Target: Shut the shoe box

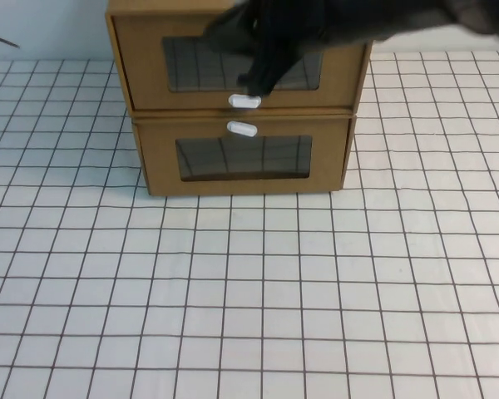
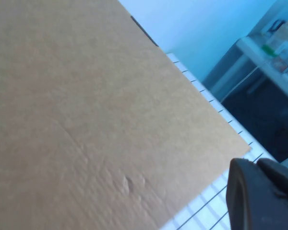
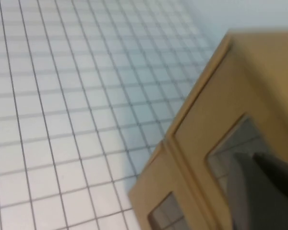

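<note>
Two brown cardboard drawer boxes stand stacked at the table's back. The upper one is the shoe box [image 1: 141, 62], with a clear window and a white oval handle [image 1: 244, 101] below it. Its front looks slightly forward of the lower box. My right gripper [image 1: 256, 83] reaches in from the upper right, shut, with its tip in the air in front of the shoe box window just above the handle. It also shows in the right wrist view [image 3: 257, 158]. My left gripper [image 2: 259, 165] is shut and empty, close to a plain cardboard face [image 2: 86, 115]. It is hidden in the high view.
The lower brown box [image 1: 158, 162] has its white handle [image 1: 241, 128] above its window and sits closed. The white gridded tablecloth [image 1: 249, 291] stretches in front of the boxes. A shelf with clutter [image 2: 273, 43] stands beyond the table.
</note>
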Tool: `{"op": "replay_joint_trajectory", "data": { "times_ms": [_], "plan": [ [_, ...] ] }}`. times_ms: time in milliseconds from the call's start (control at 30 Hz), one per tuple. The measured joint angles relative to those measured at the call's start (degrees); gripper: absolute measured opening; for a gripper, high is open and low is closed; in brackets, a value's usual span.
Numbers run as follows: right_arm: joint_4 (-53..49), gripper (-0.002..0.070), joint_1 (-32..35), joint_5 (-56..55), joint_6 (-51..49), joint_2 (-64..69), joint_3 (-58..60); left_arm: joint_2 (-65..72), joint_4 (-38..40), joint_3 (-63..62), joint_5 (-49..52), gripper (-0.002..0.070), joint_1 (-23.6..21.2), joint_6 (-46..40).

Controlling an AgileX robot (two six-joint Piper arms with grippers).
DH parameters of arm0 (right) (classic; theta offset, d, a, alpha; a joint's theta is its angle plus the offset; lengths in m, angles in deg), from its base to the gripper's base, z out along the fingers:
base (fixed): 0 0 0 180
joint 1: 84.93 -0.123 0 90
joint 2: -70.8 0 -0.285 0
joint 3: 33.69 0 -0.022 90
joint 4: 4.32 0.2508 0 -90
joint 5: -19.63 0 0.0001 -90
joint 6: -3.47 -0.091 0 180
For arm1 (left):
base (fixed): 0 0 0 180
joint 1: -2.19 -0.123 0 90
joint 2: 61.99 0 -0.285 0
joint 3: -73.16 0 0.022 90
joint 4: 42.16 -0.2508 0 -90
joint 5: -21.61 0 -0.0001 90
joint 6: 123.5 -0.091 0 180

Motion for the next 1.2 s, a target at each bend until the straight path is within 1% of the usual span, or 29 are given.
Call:
{"op": "replay_joint_trajectory", "data": {
  "times_ms": [133,267,433,567,633,767,933,1067,1200],
  "plan": [
    [-6.9,-0.0013,0.0,1.3,-8.6,-7.4,-0.2,-5.3,-6.2,0.0,3.0,-0.0006,-0.1,-0.4],
    [-18.6,-0.0013,0.0,5.4,-20.9,-15.5,-0.2,-10.6,-11.2,0.0,3.9,-0.0006,-0.4,-0.4],
    [-35.2,-0.0013,0.0,13.2,-35.9,-23.9,0.9,-16.1,-12.4,0.0,4.1,-0.0006,-0.5,-0.4],
    [-49.1,-0.0013,0.0,15.0,-47.8,-31.4,6.3,-19.8,-13.1,0.0,4.4,-0.0006,-0.5,-0.4],
    [-53.0,-0.0013,0.0,15.0,-51.8,-35.0,10.2,-21.0,-13.1,0.1,4.4,-0.0006,-0.5,-0.4],
    [-53.7,-0.0013,0.0,14.9,-54.7,-44.1,21.0,-24.4,-13.1,3.9,4.4,-0.0006,-0.5,-0.4],
    [-53.4,-0.0013,0.0,11.0,-59.4,-57.9,38.6,-31.2,-13.1,14.1,4.4,-0.0006,-0.5,-2.7],
    [-53.4,-0.0013,0.0,5.9,-65.2,-69.4,52.9,-38.9,-13.1,28.0,4.2,-0.0006,-0.5,-4.9],
    [-52.2,-0.0013,0.0,3.8,-66.7,-79.0,64.6,-48.9,-13.2,44.7,-1.1,-0.0006,-0.5,-6.4]
  ]
}}
